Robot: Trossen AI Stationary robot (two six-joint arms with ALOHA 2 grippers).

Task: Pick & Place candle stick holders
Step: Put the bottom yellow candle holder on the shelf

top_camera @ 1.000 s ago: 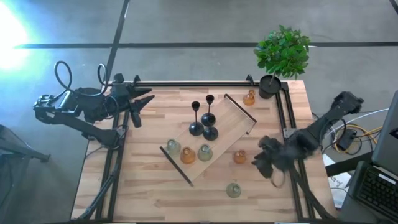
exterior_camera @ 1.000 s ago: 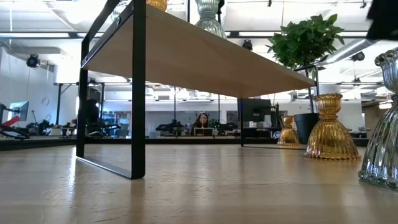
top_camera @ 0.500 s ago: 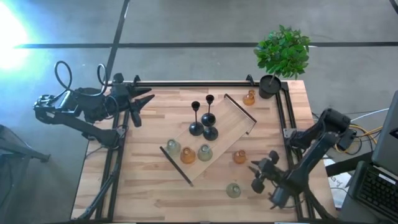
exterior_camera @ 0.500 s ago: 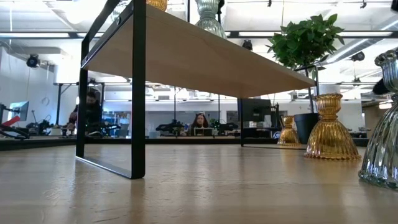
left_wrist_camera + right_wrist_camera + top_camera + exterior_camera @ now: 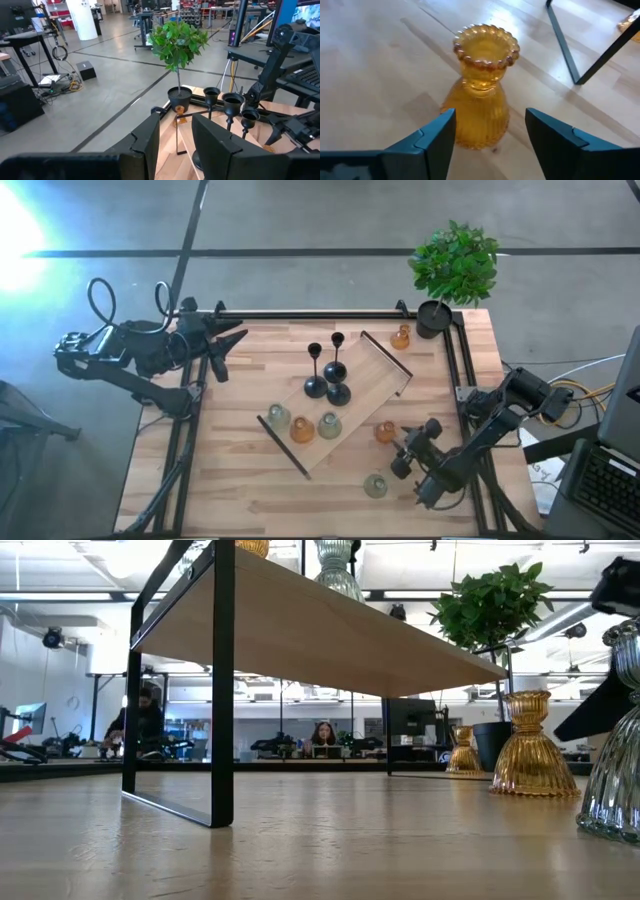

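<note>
An amber glass holder [image 5: 385,432] stands on its wide base on the table. My right gripper [image 5: 402,448] is open just to its right. In the right wrist view the holder [image 5: 481,95] stands between and just ahead of the fingers [image 5: 440,132], apart from both. A pale green holder [image 5: 375,485] stands near the front edge and another amber one [image 5: 401,337] at the far side. Three black holders [image 5: 330,380] and three glass ones [image 5: 303,426] stand on a raised wooden shelf [image 5: 365,375]. My left gripper [image 5: 232,342] waits open at the table's far left corner.
A black pot with a green plant [image 5: 450,275] stands at the far right corner. The shelf's black frame legs [image 5: 222,690] rise from the table's middle. A black rail [image 5: 320,313] runs along the table's far edge. People show in the room beyond the table.
My right gripper has come down and turned near the amber holder on the table, and now stands just beside it. The holders have not moved.
</note>
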